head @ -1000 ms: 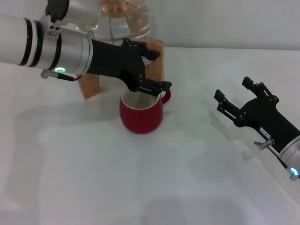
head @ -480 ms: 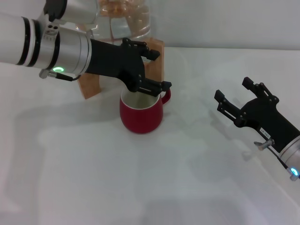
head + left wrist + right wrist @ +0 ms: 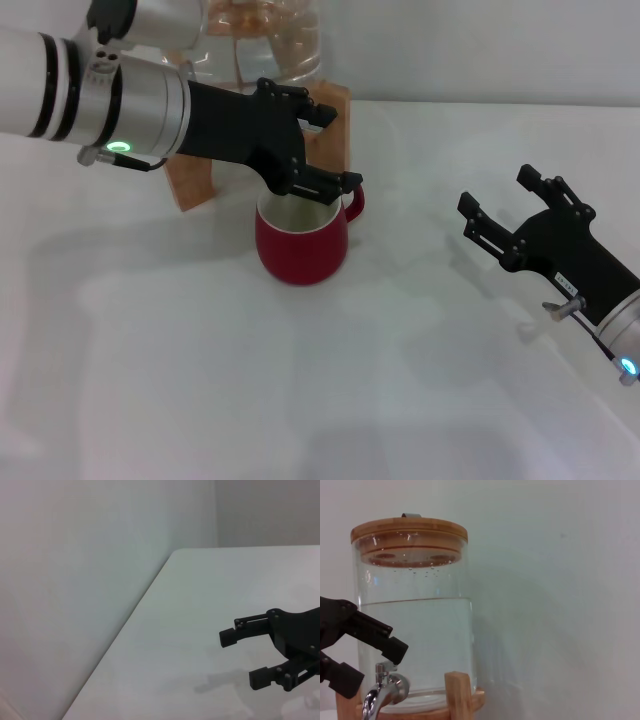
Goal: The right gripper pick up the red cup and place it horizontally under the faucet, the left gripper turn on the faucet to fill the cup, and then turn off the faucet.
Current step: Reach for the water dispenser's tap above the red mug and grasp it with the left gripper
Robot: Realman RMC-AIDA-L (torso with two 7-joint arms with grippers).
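Observation:
The red cup (image 3: pixel 300 243) stands upright on the white table in front of the dispenser's wooden stand (image 3: pixel 189 186). Its handle points right and its cream inside shows. My left gripper (image 3: pixel 334 146) hovers just above the cup's rim, open, and hides the faucet in the head view. In the right wrist view the chrome faucet (image 3: pixel 383 691) shows below the glass jar (image 3: pixel 415 630). There the left gripper (image 3: pixel 370 664) is spread right beside the faucet's lever. My right gripper (image 3: pixel 500 192) rests open and empty to the right of the cup, and also shows in the left wrist view (image 3: pixel 245 657).
The glass jar (image 3: pixel 262 40) holds water and has a wooden lid (image 3: pixel 409 530). White table (image 3: pixel 330 380) stretches in front of and to the right of the cup. A pale wall stands close behind the dispenser.
My left arm has drifted slightly left and back, its gripper still over the cup. The cup and the right gripper have not moved.

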